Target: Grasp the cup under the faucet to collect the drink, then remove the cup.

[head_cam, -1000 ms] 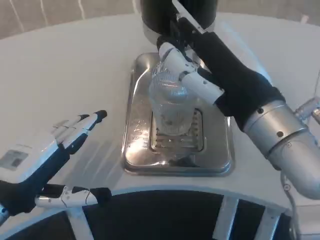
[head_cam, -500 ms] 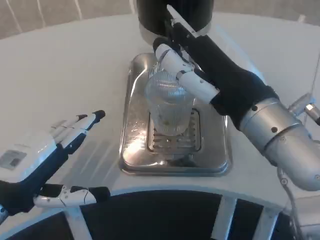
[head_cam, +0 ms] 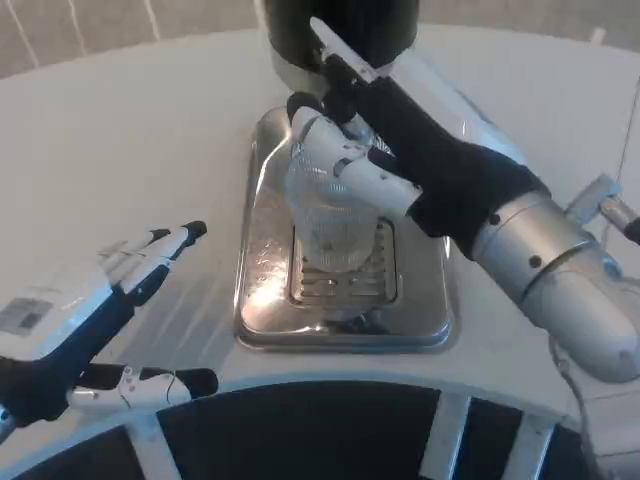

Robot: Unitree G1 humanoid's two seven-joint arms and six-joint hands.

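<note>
Your right robot hand [head_cam: 350, 165] is open above the clear ribbed plastic cup [head_cam: 325, 215] standing on the steel drip tray [head_cam: 262, 300] beneath the black dispenser [head_cam: 340, 25], so grasping, filling and removal remain, left robot hand [head_cam: 90, 310] open.

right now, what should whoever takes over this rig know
Right hand: open above the clear cup, holds nothing.
Left hand: holds nothing, fingers apart, over the table's near edge.
Cup stands upright on the drip tray, in front of the black dispenser.
Not done: the grasp.
Left: grasp the cup, collect the drink, then take the cup away. I cannot tell whether there is drink in the cup.
</note>
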